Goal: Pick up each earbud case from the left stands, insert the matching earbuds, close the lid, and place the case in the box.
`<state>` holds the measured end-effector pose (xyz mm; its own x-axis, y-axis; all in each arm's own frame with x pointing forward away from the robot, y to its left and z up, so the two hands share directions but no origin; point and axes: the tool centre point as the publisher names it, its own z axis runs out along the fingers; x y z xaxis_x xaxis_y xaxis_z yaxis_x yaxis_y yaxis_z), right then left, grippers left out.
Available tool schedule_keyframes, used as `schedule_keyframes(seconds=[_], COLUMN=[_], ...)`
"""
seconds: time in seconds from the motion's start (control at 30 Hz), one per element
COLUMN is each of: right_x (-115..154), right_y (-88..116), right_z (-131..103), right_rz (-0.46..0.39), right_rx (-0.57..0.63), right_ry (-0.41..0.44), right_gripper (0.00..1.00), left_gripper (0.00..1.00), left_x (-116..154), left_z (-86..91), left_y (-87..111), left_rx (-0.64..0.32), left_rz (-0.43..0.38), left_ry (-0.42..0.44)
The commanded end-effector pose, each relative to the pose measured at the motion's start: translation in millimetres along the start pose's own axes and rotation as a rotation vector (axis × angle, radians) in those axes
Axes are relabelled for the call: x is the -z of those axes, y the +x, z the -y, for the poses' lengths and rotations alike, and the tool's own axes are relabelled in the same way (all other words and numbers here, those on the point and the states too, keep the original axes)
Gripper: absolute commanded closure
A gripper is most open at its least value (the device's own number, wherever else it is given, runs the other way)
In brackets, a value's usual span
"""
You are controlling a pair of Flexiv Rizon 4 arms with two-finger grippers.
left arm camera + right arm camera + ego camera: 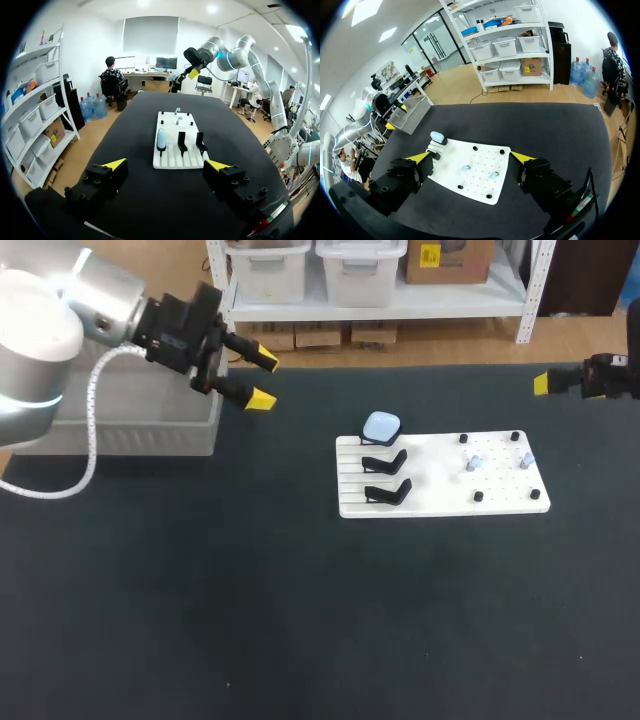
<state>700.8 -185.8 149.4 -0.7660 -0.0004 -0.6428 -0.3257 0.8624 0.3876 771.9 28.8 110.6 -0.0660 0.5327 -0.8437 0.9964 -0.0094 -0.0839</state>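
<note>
Pale blue earbud case (381,426) rests on a white board (440,498) on the dark surface (200,590), near two earbuds (473,464). Left gripper (262,378) hovers beside the gray box (150,430), fingers apart; right gripper (471,159) is also apart.

I see a black table (300,620) under everything. On it, right of the middle and toward the far side, lies a flat white board (440,480). Its left end is cut with parallel grooves (350,475). Its right part is dotted with small holes, and four black pegs (478,497) stand there, two along the far edge and two along the near edge.
</note>
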Motion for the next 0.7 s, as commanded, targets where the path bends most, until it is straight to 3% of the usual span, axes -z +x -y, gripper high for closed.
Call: schedule_keyframes(seconds=[0.03,0.7], right_x=[0,0], right_y=[0,0], right_z=[0,0], right_rz=[0.0,0.0], right_rx=[0.0,0.0], right_ry=[0.001,0.001], right_gripper=[0.0,0.0], left_gripper=[0.0,0.0], left_x=[-11,-71], left_z=[-0.2,23.3], left_y=[0.9,-1.4], left_rx=[0.0,-0.008], left_rz=[-0.011,0.034], left_ry=[0.014,-0.015])
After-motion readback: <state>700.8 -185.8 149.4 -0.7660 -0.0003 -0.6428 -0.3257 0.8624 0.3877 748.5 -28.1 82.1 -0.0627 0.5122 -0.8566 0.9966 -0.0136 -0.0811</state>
